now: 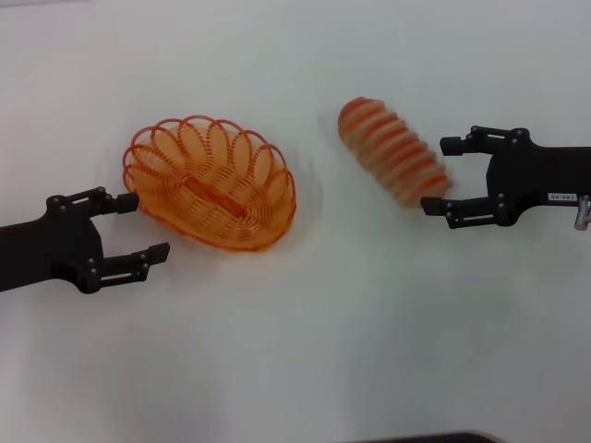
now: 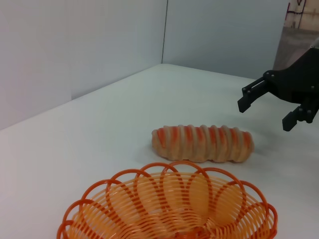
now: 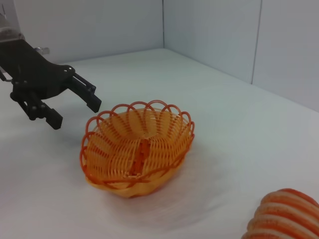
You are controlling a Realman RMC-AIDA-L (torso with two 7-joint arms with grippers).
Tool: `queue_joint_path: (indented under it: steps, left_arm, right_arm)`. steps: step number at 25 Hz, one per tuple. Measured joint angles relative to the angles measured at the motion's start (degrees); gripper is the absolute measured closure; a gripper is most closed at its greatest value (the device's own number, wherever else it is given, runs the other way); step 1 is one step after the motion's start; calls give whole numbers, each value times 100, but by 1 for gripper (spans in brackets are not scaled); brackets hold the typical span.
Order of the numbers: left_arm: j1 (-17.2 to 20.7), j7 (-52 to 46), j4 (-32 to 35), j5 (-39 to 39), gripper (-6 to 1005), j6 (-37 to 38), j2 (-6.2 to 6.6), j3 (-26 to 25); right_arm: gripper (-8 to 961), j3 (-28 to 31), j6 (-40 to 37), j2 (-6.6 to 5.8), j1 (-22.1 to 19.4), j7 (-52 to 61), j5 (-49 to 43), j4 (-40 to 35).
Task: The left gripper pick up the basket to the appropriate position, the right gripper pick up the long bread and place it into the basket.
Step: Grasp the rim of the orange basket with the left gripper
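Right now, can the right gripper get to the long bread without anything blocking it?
Probably yes. The right gripper is open, its fingers facing the near end of the long bread, with only bare table between.

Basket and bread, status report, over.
Left gripper open at the basket rim, no grip. Right gripper open beside the long bread, which lies on the table. Basket empty. Nothing in the way.

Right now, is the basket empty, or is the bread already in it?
Empty. The basket shows only its own wire weave inside, and the long bread lies on the table apart from it, toward the right gripper.
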Motion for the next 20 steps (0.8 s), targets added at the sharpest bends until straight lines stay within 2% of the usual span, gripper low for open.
queue_joint_path:
  steps: [12,16,20]
  left_arm:
    - [-2,-80,2,-79,204,-4,1,-53]
    - [-46,-615,-1,-465,204,57,11,-443]
    - [-116,-1359,71,-767,214,49,51,-618]
  right_arm:
    - [29,1,-2,0,14,0,0,2]
    - [29,8,-2,0,36,4,0,2]
    - [29,36,-2,0,63,85,0,2]
